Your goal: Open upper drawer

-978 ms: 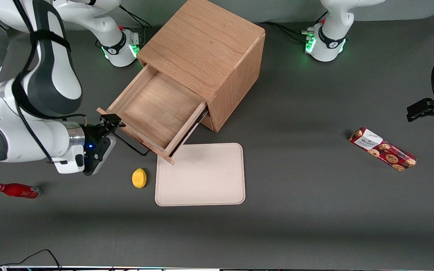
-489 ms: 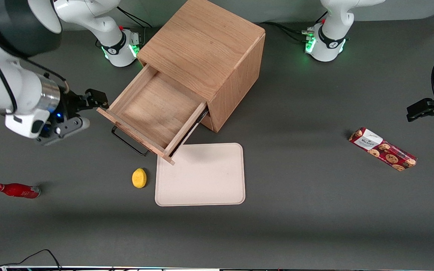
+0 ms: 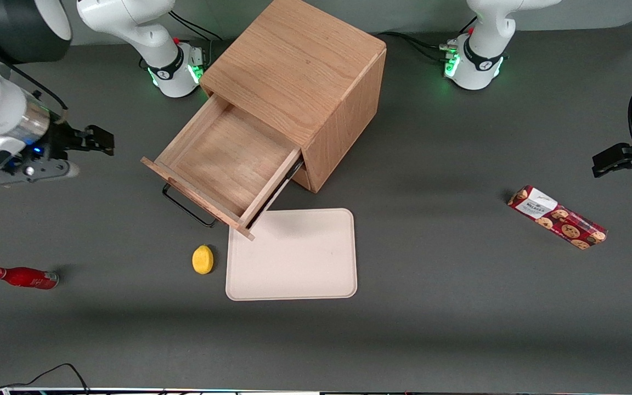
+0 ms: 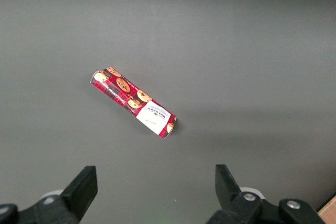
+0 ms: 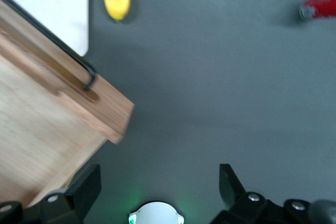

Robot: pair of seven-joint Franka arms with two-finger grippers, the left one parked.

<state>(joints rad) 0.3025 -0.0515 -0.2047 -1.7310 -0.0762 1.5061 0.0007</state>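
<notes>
The oak cabinet (image 3: pixel 299 66) stands at the middle of the table. Its upper drawer (image 3: pixel 228 159) is pulled far out, and its inside is bare wood. The thin black wire handle (image 3: pixel 187 207) hangs on the drawer front nearest the camera. The lower drawer is hidden under the open one. My right gripper (image 3: pixel 105 141) is open and empty, above the table, well clear of the drawer toward the working arm's end. In the right wrist view the gripper (image 5: pixel 159 179) is spread wide over bare table beside the drawer front (image 5: pixel 73 106) and the handle (image 5: pixel 58 51).
A yellow lemon (image 3: pixel 202 259) and a cream tray (image 3: pixel 292 255) lie nearer the camera than the drawer. A red bottle (image 3: pixel 22 277) lies toward the working arm's end. A cookie box (image 3: pixel 556 217) lies toward the parked arm's end. The working arm's base (image 3: pixel 173 68) stands beside the cabinet.
My gripper has left the drawer handle and moved away toward the working arm's end of the table and farther from the camera. The drawer stays open where it was.
</notes>
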